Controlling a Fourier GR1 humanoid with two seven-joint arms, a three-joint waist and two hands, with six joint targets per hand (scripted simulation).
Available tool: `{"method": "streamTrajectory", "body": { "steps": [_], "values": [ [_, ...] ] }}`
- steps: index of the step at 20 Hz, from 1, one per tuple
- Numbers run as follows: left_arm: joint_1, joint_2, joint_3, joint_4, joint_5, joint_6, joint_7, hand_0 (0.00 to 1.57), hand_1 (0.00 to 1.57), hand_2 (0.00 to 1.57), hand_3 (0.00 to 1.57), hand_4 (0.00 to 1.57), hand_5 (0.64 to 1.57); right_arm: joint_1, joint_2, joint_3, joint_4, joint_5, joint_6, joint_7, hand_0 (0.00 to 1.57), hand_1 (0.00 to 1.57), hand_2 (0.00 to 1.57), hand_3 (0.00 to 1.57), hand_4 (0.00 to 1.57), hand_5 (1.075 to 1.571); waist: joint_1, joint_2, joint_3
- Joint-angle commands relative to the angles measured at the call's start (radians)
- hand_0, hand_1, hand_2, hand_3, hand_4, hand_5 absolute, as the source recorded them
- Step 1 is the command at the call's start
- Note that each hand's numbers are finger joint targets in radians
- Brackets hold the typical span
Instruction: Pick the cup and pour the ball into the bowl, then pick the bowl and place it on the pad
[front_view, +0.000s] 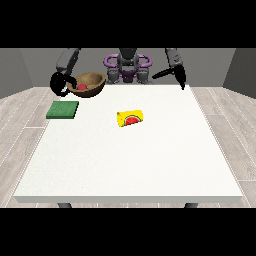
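A brown wooden bowl (91, 83) hangs tilted above the table's far left, with a red ball (81, 86) inside it. The hand at the view's left (62, 84) is curled round the bowl's left rim and holds it up. Below and in front of that hand, a green pad (63, 109) lies flat at the table's left edge. A yellow cup (130, 118) with a red mark lies on its side near the table's middle. The hand at the view's right (179, 77) hovers over the far right with straight fingers pointing down and holds nothing.
The white table (130, 160) stretches wide toward the camera. The robot's torso (128, 65) stands behind the far edge.
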Motion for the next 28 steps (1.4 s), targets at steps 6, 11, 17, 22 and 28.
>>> {"method": "streamTrajectory", "body": {
  "steps": [6,11,17,22,28],
  "values": [
    [-0.067,-0.028,-0.017,-0.006,-0.023,0.069,-0.096,0.0,0.0,0.0,0.0,0.0,1.565,-0.044,-0.128,-0.12,0.051,-0.106,0.114,-0.036,1.57,1.57,1.57,1.57,1.07,1.563,0.015,0.16,0.0006],
    [-0.111,-0.08,-0.078,-0.117,-0.077,0.142,-0.096,0.0,0.0,0.0,0.0,0.0,1.565,-0.049,-0.235,-0.184,0.139,-0.131,0.223,-0.177,1.57,1.57,1.57,1.4,1.03,1.561,0.045,0.327,0.002],
    [-0.093,-0.054,-0.09,-0.262,-0.073,0.119,-0.037,0.0,0.0,0.0,0.0,0.0,1.563,-0.051,-0.384,-0.225,0.224,-0.114,0.276,-0.287,1.57,1.57,1.57,0.0,1.03,1.566,0.075,0.401,0.0027],
    [-0.071,-0.057,-0.128,-0.393,-0.094,0.116,0.022,0.0,0.0,0.0,0.0,0.0,1.564,-0.072,-0.417,-0.217,0.28,-0.085,0.294,-0.35,1.57,1.57,1.57,0.0,1.04,1.569,0.066,0.439,0.0026],
    [-0.047,-0.066,-0.13,-0.43,-0.111,0.137,0.061,0.0,0.0,0.0,0.0,0.0,1.563,-0.115,-0.435,-0.232,0.324,-0.107,0.329,-0.302,1.57,1.57,1.57,0.21,1.01,1.571,0.034,0.423,0.0015]
  ]
}}
